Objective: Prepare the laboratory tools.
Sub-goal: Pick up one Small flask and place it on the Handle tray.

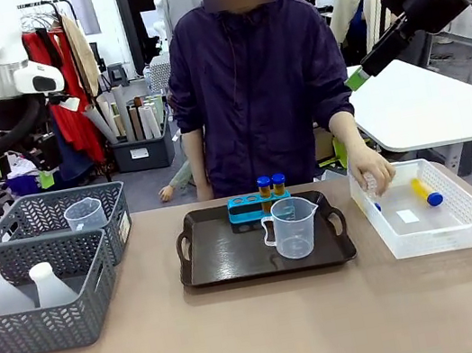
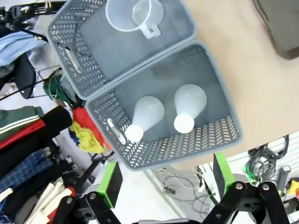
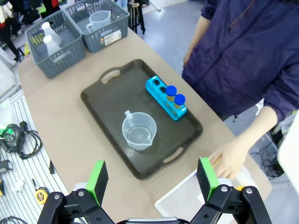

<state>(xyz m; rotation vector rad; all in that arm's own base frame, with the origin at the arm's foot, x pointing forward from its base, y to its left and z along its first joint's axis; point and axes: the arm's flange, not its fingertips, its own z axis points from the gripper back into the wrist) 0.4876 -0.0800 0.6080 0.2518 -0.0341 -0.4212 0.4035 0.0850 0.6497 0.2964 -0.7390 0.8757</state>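
**Open grippers hang high over a table of laboratory tools**

Green-padded fingers of the left gripper (image 2: 167, 179) stand wide apart with nothing between them, seen from the wrist camera high above the table's left end. Below them a grey mesh basket (image 2: 187, 144) holds two translucent white conical flasks (image 2: 189, 105), upright and close together. Touching it, a second grey basket (image 2: 65, 32) holds a clear handled beaker (image 2: 133, 14), upright and alone.

The right gripper (image 3: 153, 178) is likewise spread wide and empty, held high over the table's right half. Under it lies a dark tray (image 3: 112, 98) with a handle at each end. A clear measuring beaker (image 3: 138, 130) stands upright on the tray, towards the robot's side. The blue four-hole rack (image 3: 166, 98) sits along the tray's far edge, on the person's side, just behind that beaker. Two amber blue-capped tubes (image 3: 171, 91) stand in neighbouring holes at one end of the rack, and the other two holes are empty.

In the front view, a white mesh basket (image 1: 446, 226) rests to the right of the tray, a little apart from it. A third tube (image 1: 425, 192) lies on its side inside the basket. The person (image 1: 247, 83) stands at the far side of the table in a dark purple jacket, with one hand (image 1: 373, 172) down in the basket's far left corner. Whether that hand holds anything cannot be told. A speck of blue shows just below its fingers.
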